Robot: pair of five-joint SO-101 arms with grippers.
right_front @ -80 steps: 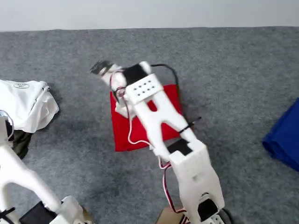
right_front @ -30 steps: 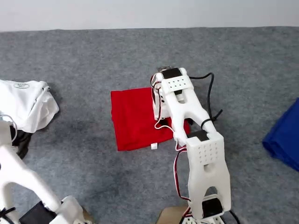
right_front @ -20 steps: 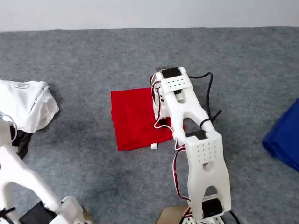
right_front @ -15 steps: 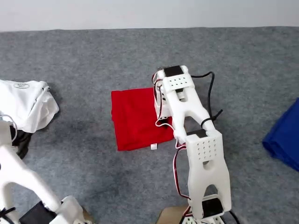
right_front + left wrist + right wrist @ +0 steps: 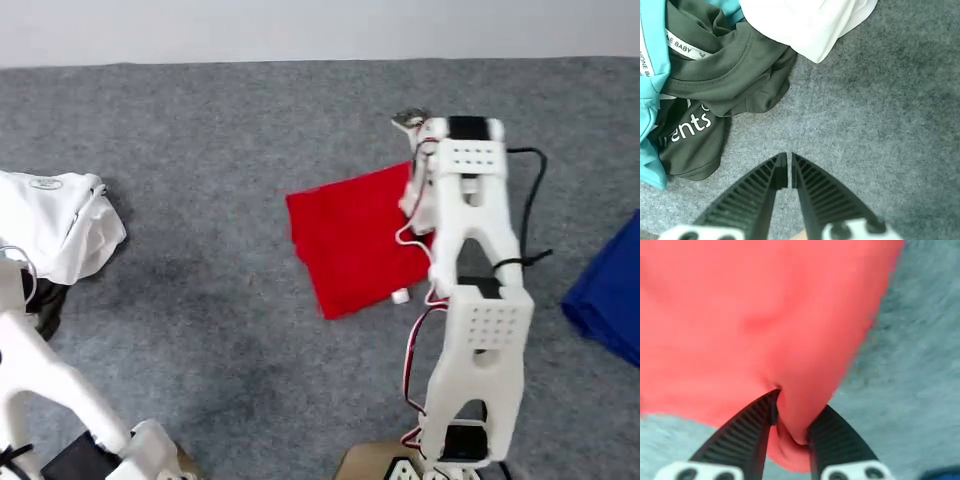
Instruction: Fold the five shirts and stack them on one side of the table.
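A folded red shirt point(image 5: 355, 238) lies on the grey carpeted table near its middle, its right edge under the right arm. My right gripper point(image 5: 790, 417) is shut on a pinched fold of the red shirt point(image 5: 765, 320). A white shirt point(image 5: 55, 220) sits crumpled at the table's left edge, over a dark green shirt point(image 5: 725, 75) and a teal shirt point(image 5: 650, 55). A blue shirt point(image 5: 612, 290) lies at the right edge. My left gripper point(image 5: 789, 172) is shut on nothing, hanging over bare carpet beside the dark green shirt.
The grey carpet point(image 5: 200, 330) covers the whole table, with a pale wall behind its far edge. The left arm's white base point(image 5: 60, 400) stands at the front left. Open carpet lies between the white shirt and the red one.
The right arm has swung to the right and dragged the red shirt with it, turning it slightly. The left arm and the pile at the left have stayed put.
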